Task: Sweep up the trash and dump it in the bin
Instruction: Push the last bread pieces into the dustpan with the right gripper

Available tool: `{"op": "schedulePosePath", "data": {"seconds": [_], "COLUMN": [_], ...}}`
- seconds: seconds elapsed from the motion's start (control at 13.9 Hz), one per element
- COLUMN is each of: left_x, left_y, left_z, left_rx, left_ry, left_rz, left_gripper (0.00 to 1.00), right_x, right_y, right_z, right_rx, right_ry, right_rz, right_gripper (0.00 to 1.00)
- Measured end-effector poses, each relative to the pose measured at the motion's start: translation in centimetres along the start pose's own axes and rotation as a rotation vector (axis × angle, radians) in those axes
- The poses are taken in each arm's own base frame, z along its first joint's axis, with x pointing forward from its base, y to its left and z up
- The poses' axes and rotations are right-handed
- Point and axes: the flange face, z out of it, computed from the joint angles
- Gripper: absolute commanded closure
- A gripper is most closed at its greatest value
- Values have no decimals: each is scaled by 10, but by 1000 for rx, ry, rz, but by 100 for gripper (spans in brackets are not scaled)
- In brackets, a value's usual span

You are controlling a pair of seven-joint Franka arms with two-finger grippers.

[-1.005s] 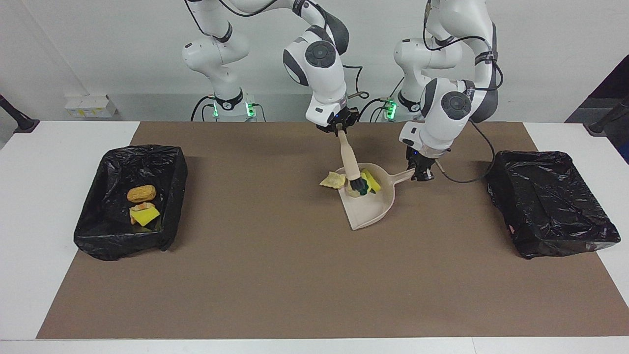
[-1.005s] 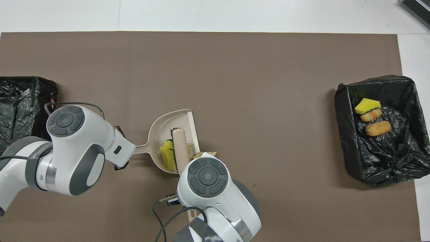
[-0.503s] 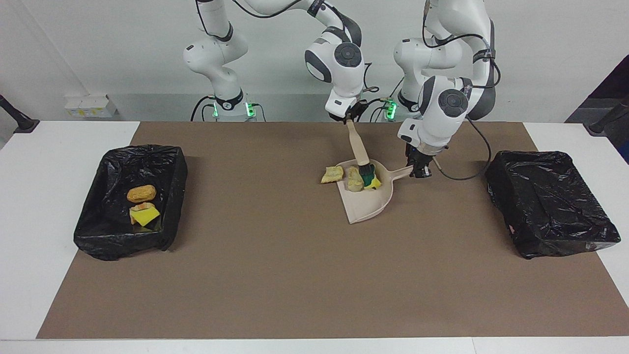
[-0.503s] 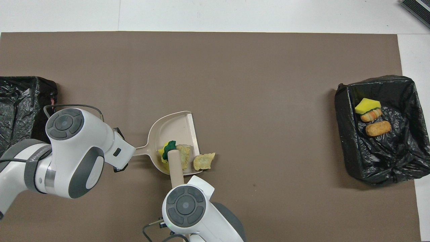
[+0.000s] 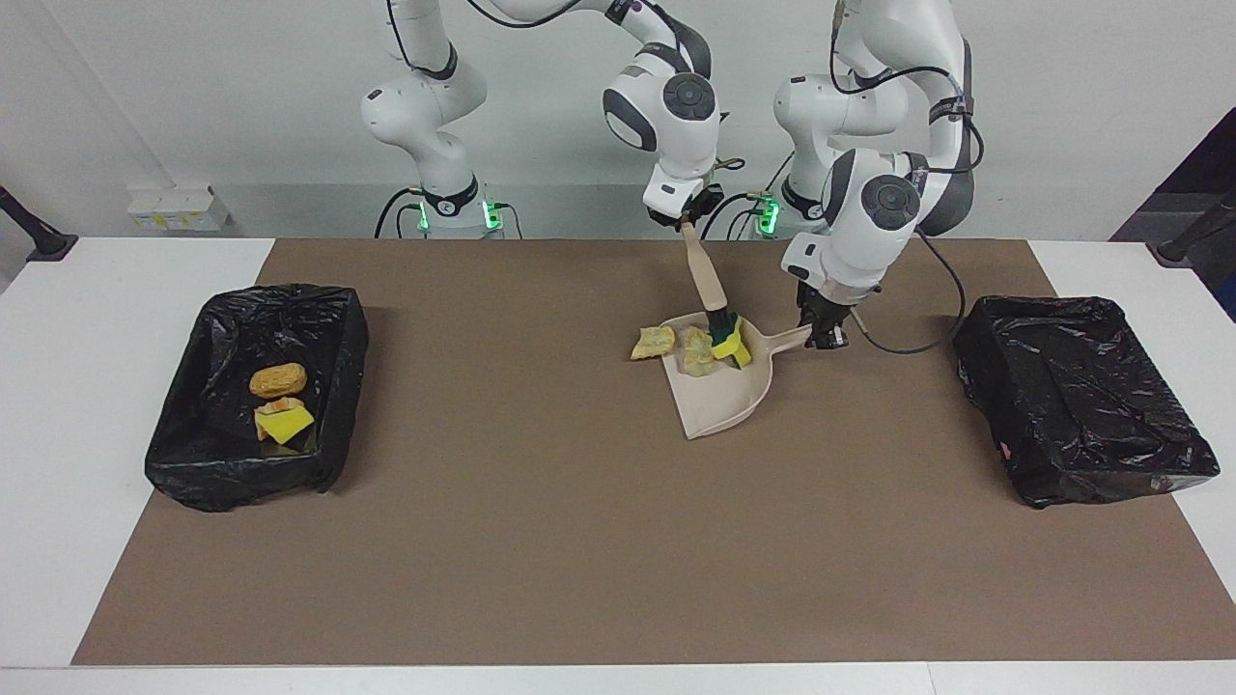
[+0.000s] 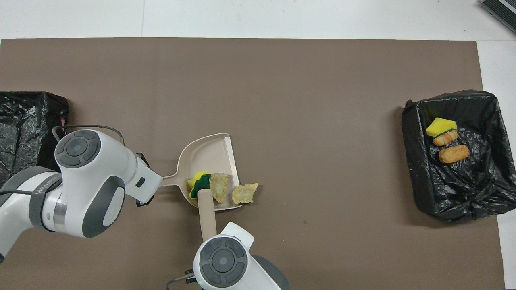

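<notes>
my right gripper (image 5: 685, 218) is clenched on the top end of the brush (image 5: 708, 287), whose long handle slants down from the robots' side, bristles low in the dustpan (image 5: 719, 401). my left gripper (image 5: 827, 335) is clamped on the dustpan's handle, which points toward the left arm's end of the surface (image 5: 541, 541); the pan's straight open lip faces the right arm's end, and its long axis runs across the surface between the two arms' ends.

inside the pan, at the side nearer the robots, lie a yellow-and-green sponge piece (image 5: 732, 345) touching the bristles and a tan lump (image 5: 696, 349) beside it. a second tan lump (image 5: 654, 342) sits on the brown mat just outside the lip, toward the right arm's end.

the black-lined bin (image 5: 183, 454) at the right arm's end holds an orange-brown lump (image 5: 278, 379), a striped lump (image 5: 279, 405) and a yellow sponge piece (image 5: 286, 423), close together. the other black-lined bin (image 5: 1081, 415) sits at the left arm's end; i cannot see what is in it. the mat between pan and either bin is open.
</notes>
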Motion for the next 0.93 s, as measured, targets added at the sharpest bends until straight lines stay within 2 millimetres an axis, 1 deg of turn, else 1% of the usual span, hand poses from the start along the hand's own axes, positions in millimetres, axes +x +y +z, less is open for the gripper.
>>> {"op": "schedulePosePath", "data": {"seconds": [0.22,0.36,0.5,0.72,0.79,0.93], "left_x": [0,0,0,0,0,0], "left_y": [0,0,0,0,0,0], "left_z": [0,0,0,0,0,0], "left_rx": [0,0,0,0,0,0], "left_ry": [0,0,0,0,0,0], "left_rz": [0,0,0,0,0,0], "left_gripper": [100,100,100,100,100,100], "right_x": [7,3,-1,5,7,12], "right_y": [-1,-11,-20,-22,-19,-6], "right_z": [8,14,15,2,-6,-27], "right_rx": [19,55,76,94,95,88], "right_ry": [11,13,23,36,34,18], "right_rz": [11,19,28,41,48,70], "right_gripper": [100,100,100,100,100,100]}}
